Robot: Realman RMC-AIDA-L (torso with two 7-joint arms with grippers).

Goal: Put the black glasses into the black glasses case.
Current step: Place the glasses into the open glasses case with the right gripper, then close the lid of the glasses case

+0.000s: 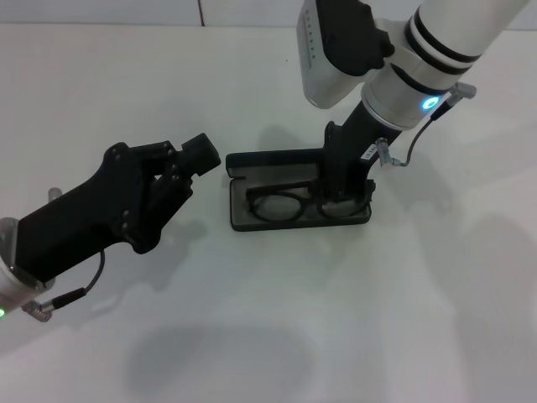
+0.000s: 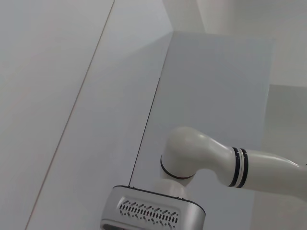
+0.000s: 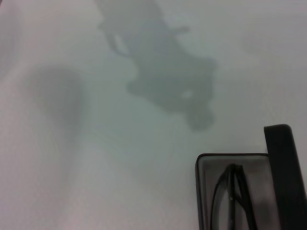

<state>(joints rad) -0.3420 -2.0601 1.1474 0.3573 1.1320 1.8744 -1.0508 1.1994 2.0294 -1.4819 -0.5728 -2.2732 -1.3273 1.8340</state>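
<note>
Black glasses (image 1: 289, 204) already lie inside the black glasses case (image 1: 243, 220); our right gripper (image 1: 346, 195), at the case's 3 o'clock end, grip unreadable; lid unclosed.

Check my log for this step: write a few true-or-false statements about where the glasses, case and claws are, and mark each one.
1. The glasses lie inside the open case. True.
2. The case lid is closed. False: it stands open, showing the lining.
3. The right claw is at the case, over one end of the glasses. True.
4. The left claw holds the glasses. False: it is beside the case, clear of them.
5. The case sits on a white table. True.
</note>
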